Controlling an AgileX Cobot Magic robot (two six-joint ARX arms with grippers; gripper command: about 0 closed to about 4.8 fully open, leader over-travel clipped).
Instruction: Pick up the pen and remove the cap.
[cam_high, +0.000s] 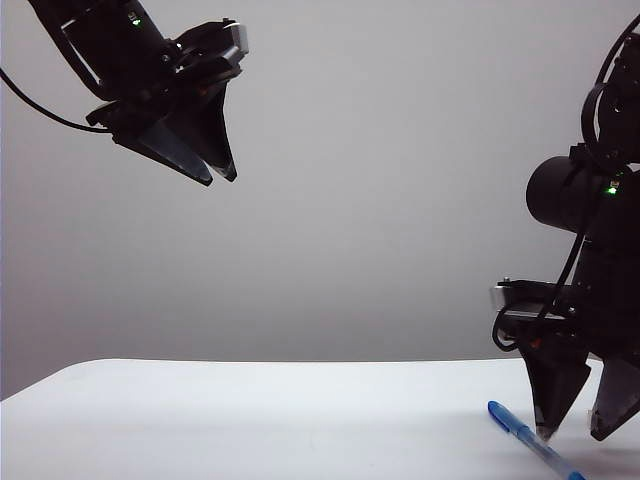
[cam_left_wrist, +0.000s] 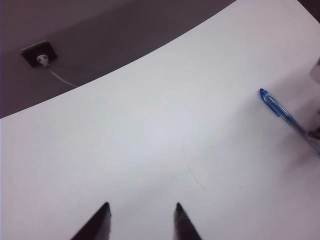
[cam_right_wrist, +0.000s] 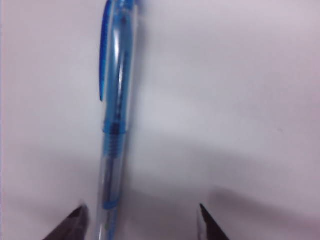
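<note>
The right gripper, jaws spread, hangs over the capped translucent blue-and-clear plastic pen lying near right; centre the barrel first. The left gripper waits high left, parted, empty.

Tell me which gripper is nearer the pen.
Right. The right gripper is open, low at the table, fingers either side of the pen. The left gripper is high above the table's far left, empty.
</note>
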